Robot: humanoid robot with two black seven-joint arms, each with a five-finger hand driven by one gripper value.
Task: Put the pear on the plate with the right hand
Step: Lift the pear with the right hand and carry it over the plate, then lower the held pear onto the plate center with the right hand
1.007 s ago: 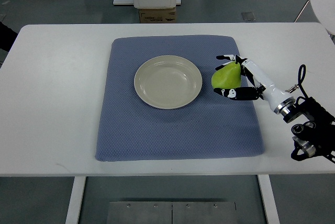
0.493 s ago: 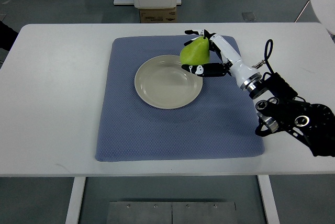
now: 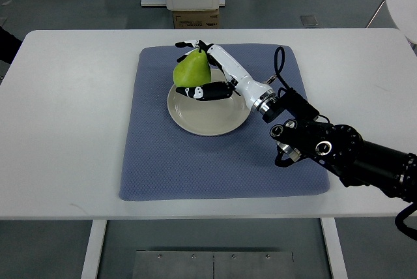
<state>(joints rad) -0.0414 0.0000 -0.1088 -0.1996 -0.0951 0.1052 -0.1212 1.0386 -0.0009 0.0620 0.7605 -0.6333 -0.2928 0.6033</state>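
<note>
A green pear [image 3: 191, 70] is held in my right hand [image 3: 194, 70], whose black-tipped fingers are curled around it. The hand holds the pear over the far left part of a beige plate [image 3: 215, 113], which sits on a blue-grey mat [image 3: 221, 161]. I cannot tell whether the pear touches the plate. My right arm [image 3: 326, 145] reaches in from the right edge across the mat. My left arm is out of view.
The mat lies on a white table [image 3: 65, 116]. A white chair edge [image 3: 404, 5] shows at the far right. A white cabinet and a cardboard box [image 3: 195, 18] stand beyond the table's far edge.
My right hand has carried the pear leftwards from the mat's right side to above the plate's far left part. The arm has stretched further across the mat.
</note>
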